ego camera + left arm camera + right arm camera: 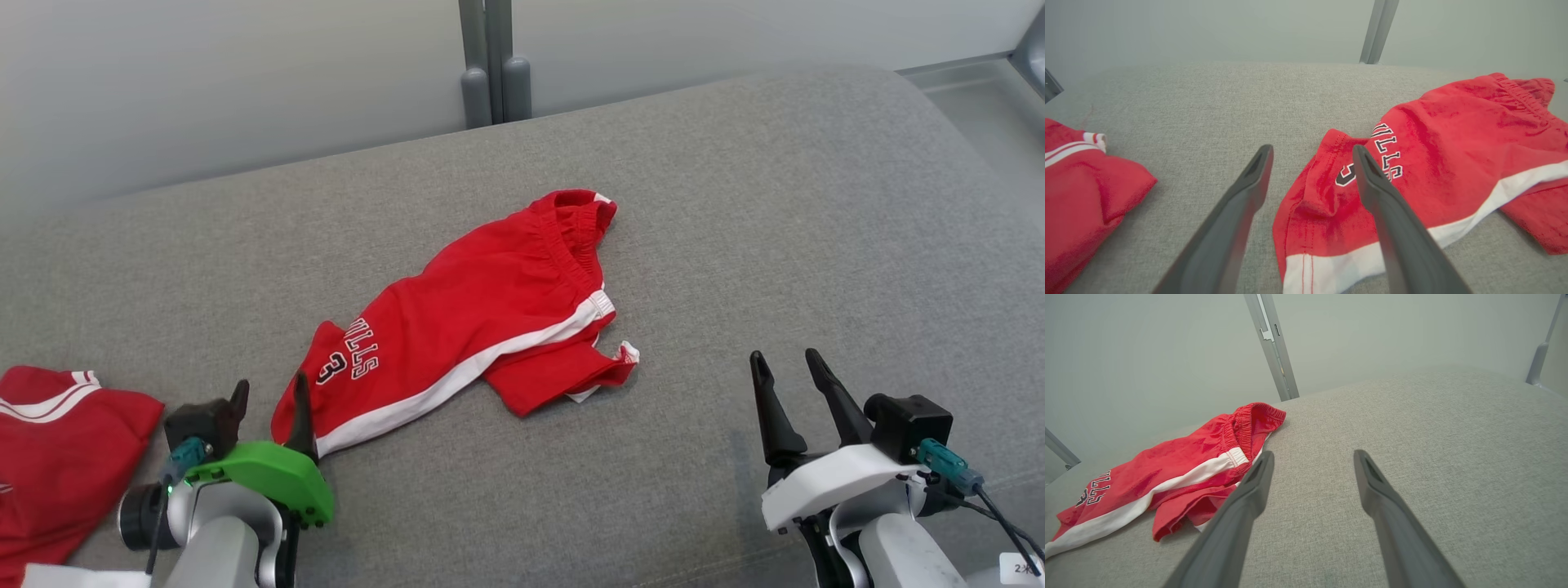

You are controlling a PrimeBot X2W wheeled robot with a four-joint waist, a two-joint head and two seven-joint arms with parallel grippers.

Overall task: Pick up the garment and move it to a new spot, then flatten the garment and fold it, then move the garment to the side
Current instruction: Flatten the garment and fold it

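Garment [65, 433] lies bunched just left of left gripper [271, 382], the nearer arm; red shorts [490, 318] lie at its other side. Jaws of left gripper and right gripper [785, 355] stand wide open, empty

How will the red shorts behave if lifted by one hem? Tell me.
The shorts are probably floppy: they lie crumpled, one leg tucked under. Likely light, being thin cloth. Lifted by a hem, the rest would probably dangle and drag on the cushion.

Two dark fingers [1241, 204] are standing wide apart over a grey cushion [1208, 106]. One is crossing in front of red shorts [1453, 134], and a red shirt [1081, 192] is lying at the left edge.
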